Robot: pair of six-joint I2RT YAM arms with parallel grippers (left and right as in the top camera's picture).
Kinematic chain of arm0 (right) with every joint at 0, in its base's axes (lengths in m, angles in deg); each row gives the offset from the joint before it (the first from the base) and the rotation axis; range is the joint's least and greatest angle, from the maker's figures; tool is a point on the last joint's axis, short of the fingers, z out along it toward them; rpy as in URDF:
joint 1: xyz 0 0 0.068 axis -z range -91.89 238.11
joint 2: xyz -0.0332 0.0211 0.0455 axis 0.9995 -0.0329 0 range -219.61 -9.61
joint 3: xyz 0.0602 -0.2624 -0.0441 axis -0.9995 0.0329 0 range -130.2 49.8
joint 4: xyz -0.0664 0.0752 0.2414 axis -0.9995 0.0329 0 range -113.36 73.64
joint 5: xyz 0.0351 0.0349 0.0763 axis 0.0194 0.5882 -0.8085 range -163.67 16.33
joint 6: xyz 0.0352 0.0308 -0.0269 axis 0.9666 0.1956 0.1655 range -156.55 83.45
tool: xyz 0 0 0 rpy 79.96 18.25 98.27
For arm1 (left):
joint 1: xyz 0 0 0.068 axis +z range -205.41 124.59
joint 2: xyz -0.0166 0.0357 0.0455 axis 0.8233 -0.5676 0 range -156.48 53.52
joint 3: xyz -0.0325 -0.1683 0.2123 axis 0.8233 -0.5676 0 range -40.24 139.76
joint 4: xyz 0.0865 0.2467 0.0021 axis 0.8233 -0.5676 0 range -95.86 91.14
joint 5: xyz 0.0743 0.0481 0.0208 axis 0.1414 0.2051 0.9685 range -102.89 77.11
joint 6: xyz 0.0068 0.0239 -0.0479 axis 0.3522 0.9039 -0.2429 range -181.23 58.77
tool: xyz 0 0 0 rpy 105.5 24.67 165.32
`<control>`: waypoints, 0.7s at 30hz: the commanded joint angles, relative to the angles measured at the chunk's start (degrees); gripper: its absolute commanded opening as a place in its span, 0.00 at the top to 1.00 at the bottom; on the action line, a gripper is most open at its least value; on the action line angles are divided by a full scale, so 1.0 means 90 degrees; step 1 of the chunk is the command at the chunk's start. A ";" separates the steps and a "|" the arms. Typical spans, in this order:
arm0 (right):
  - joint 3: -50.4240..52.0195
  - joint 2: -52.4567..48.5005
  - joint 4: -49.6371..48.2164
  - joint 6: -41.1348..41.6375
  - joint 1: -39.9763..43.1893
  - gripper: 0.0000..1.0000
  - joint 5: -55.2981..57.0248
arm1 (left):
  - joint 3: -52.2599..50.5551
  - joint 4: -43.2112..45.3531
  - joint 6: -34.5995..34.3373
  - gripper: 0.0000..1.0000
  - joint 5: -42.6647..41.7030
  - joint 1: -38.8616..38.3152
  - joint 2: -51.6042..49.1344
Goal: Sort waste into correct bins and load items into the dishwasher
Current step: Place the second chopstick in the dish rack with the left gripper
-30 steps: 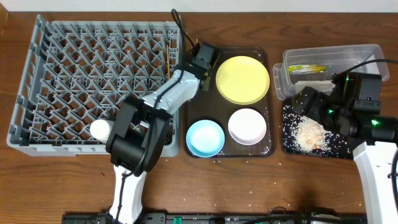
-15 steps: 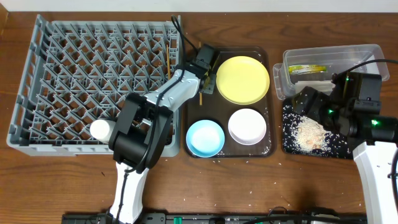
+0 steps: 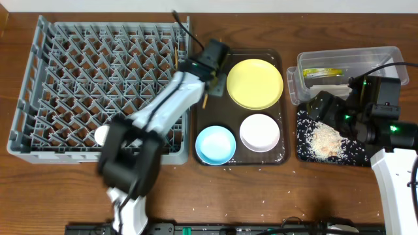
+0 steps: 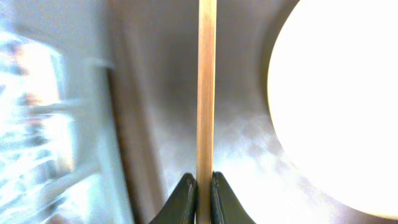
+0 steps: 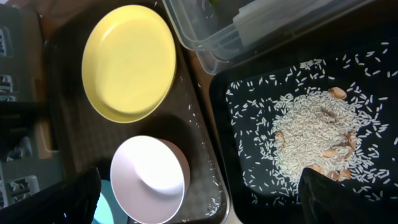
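My left gripper (image 3: 208, 65) is shut on a thin wooden chopstick (image 4: 206, 93), held over the left edge of the brown tray beside the yellow plate (image 3: 255, 83). In the left wrist view the jaws (image 4: 200, 198) pinch the stick. A second chopstick (image 3: 177, 57) lies in the grey dish rack (image 3: 78, 72), where the white cup (image 3: 100, 134) also sits, partly behind my arm. The blue bowl (image 3: 215, 144) and white bowl (image 3: 259, 132) stand on the tray. My right gripper (image 3: 324, 106) is open and empty above the black tray (image 3: 302, 154) of rice crumbs (image 5: 311, 127).
The clear tub (image 3: 300, 62) at the back right holds the green-and-yellow wrapper (image 3: 323, 72) and white paper (image 3: 330, 85). The dark brown serving tray (image 3: 283, 134) lies between rack and bins. Loose rice grains lie on the tray floor (image 5: 205, 186) and between the trays.
My left arm has swung left and blurred with motion, carrying the chopstick slightly back and toward the rack. The right arm has not moved.
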 commanded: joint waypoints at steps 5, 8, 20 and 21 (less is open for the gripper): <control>-0.0005 0.0002 0.0007 0.0073 0.0046 0.01 -0.0027 | 0.0058 -0.1372 -0.0262 0.92 0.0024 0.0801 0.1503; -0.0005 0.0002 0.0007 0.0073 0.0046 0.01 -0.0029 | -0.0151 -0.1379 -0.0250 0.92 0.0024 0.1022 0.1341; -0.0005 0.0002 0.0007 0.0073 0.0046 0.01 -0.0027 | -0.0338 -0.1309 -0.0160 0.72 -0.0002 0.1190 0.0828; -0.0005 0.0002 0.0007 0.0073 0.0046 0.01 -0.0027 | -0.0335 -0.1326 -0.0160 0.69 -0.0002 0.1188 0.0884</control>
